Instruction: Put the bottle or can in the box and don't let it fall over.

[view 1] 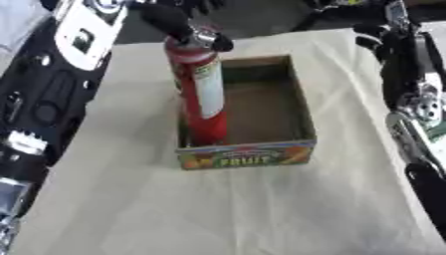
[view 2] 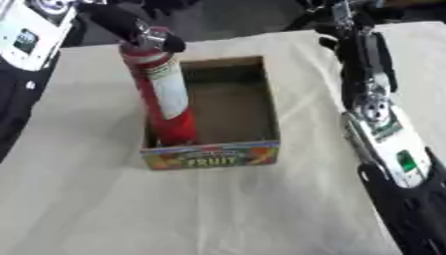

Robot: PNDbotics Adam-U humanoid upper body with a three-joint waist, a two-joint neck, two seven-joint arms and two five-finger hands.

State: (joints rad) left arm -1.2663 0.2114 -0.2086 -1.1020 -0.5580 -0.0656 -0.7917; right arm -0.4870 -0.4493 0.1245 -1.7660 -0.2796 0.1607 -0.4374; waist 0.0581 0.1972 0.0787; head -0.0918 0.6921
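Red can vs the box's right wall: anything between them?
Nothing. In the left eye view the red can stands at the left wall of the box, left hand on its top; only bare brown box floor up to the right wall.

cans: you've got one, tall red can (view 1: 200,94)
boxes: one fruit box (view 1: 261,112)
cloths: one, probably, cloth (view 1: 226,209)

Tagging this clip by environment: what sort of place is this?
Probably a lab or test bench rather than a home: a table under a plain beige cloth, one cardboard fruit box as a prop, a tall red can held at its top by the left hand, dark floor behind.
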